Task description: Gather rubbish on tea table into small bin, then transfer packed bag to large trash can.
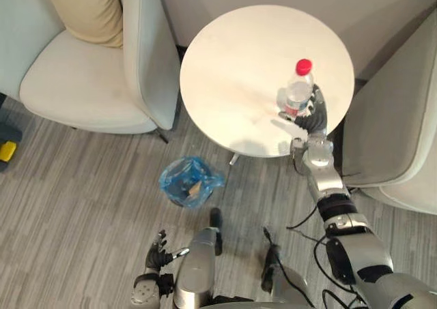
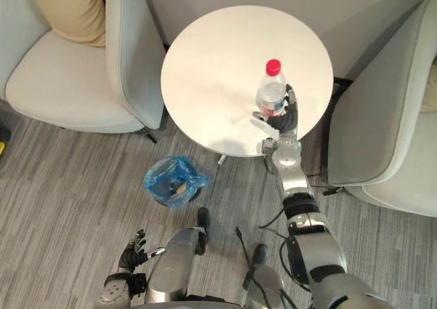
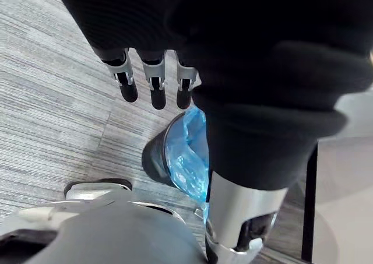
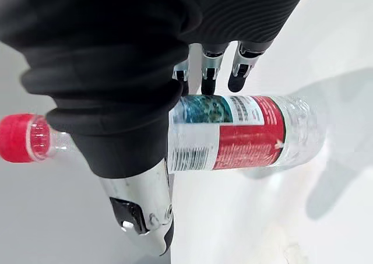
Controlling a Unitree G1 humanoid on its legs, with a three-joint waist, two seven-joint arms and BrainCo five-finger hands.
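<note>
A clear plastic bottle (image 1: 298,91) with a red cap and a red label stands upright near the front right edge of the round white tea table (image 1: 232,56). My right hand (image 1: 313,118) is right at it, open: the fingers (image 4: 205,77) rest against one side of the bottle (image 4: 245,133) and the straight thumb lies along the other. The small bin (image 1: 188,181), lined with a blue bag, stands on the floor in front of the table. My left hand (image 1: 158,254) hangs low beside the bin (image 3: 180,153), fingers relaxed and empty.
A pale armchair (image 1: 82,84) with a beige cushion stands left of the table. Another pale armchair (image 1: 396,131) stands close on the right. Grey striped carpet lies between me and the table.
</note>
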